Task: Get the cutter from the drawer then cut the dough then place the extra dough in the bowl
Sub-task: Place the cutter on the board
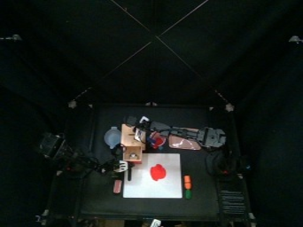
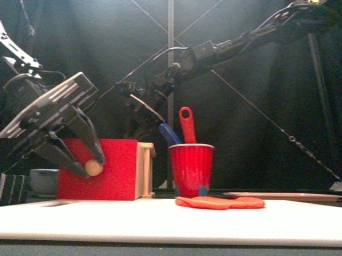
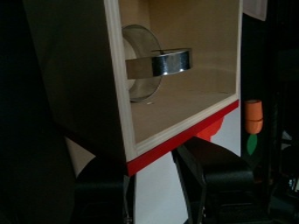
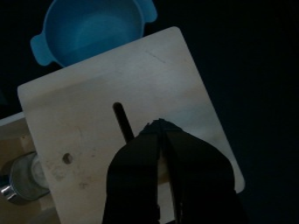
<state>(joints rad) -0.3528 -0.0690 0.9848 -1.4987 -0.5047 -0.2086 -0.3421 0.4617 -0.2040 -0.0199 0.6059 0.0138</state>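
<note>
The pale wooden box (image 1: 130,147) has its red drawer front (image 2: 118,170) pulled out. Inside the drawer lies the round metal cutter (image 3: 156,64). My left gripper (image 2: 74,160) is open, its jaws just before the drawer front (image 3: 176,145). A flat red dough disc (image 1: 158,170) lies on the white cutting board (image 1: 175,163); the front view shows the dough (image 2: 221,203) low and wide. My right gripper (image 4: 165,131) is shut and empty, hanging over a flat pale wooden piece near the blue-grey bowl (image 4: 93,31).
A red cup (image 2: 191,168) with a blue knife (image 2: 167,133) and a red knife (image 2: 187,122) stands right of the box. The bowl (image 2: 44,181) sits left of the box. A small orange and green toy (image 1: 187,183) lies by the board's right edge.
</note>
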